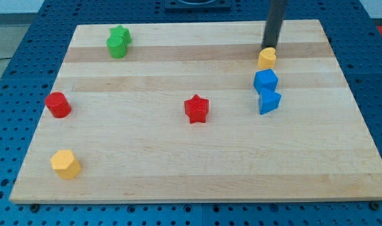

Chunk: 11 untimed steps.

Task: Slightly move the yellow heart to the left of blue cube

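The yellow heart lies near the view's top right of the wooden board. My tip stands just above it in the view, touching or almost touching its top edge. The blue cube sits directly below the heart, very close to it. A second blue block lies right below the cube and touches it.
A red star is at the board's middle. A red cylinder is at the left. A yellow hexagonal block is at the bottom left. A green star and a green cylinder touch at the top left.
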{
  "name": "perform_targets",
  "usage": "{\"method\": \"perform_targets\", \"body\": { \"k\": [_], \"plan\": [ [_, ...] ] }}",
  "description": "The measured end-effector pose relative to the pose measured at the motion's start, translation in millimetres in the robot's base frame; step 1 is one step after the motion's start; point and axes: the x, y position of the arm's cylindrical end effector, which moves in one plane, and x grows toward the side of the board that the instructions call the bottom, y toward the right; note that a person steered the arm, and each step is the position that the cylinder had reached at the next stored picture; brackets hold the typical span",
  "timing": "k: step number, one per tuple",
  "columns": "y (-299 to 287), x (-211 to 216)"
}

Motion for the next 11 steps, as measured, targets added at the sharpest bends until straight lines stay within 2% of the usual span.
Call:
{"method": "perform_targets", "body": {
  "k": [2, 3, 5, 8, 9, 11],
  "plan": [
    [41.2, -16.7],
    [35.8, -8.4],
    [-31.0, 32.4],
    [-30.1, 35.8],
    [-40.1, 53.1],
    [-138.2, 77.2]
  ]
}}
